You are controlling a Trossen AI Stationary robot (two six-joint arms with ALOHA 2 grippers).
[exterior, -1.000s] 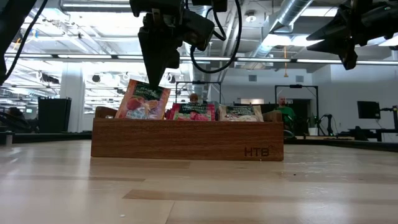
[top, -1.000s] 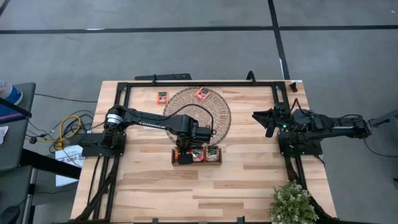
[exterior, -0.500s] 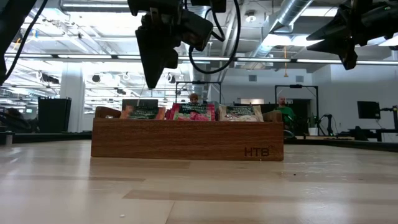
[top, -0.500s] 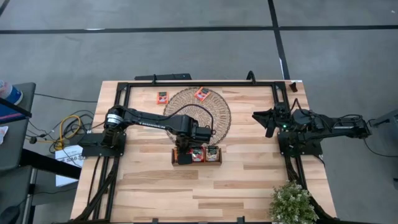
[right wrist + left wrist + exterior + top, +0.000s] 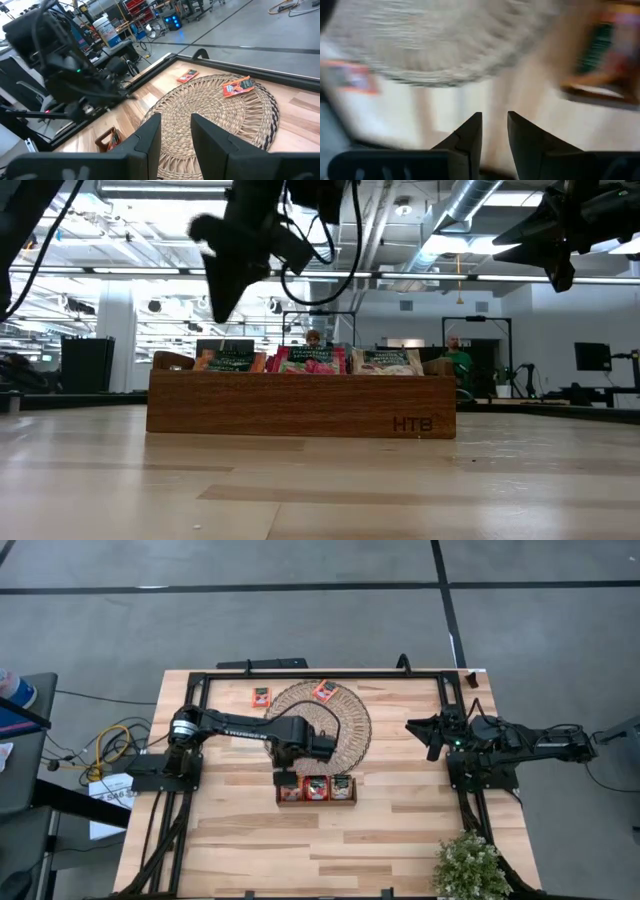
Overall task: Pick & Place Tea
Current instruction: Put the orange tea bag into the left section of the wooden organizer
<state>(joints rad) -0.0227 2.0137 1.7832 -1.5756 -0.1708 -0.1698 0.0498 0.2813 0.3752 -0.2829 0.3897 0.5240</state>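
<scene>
- We found three tea sachets (image 5: 316, 787) in the tray (image 5: 316, 802), one per compartment.
- Two more sachets: one (image 5: 324, 691) on the mat (image 5: 350, 720), one (image 5: 261, 696) just beside it.
- Left gripper (image 5: 283, 769) hung over the tray's mat-side edge, fingers slightly parted, holding nothing.
- Right gripper (image 5: 412, 726) waited well clear of the tray, fingers slightly parted, holding nothing.

Five tea sachets (image 5: 323, 690) — one tray (image 5: 316, 801).

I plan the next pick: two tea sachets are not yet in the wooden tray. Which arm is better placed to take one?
Left. The left gripper is open and empty over the tray's mat-side edge. The right gripper waits at the table's right edge.
</scene>
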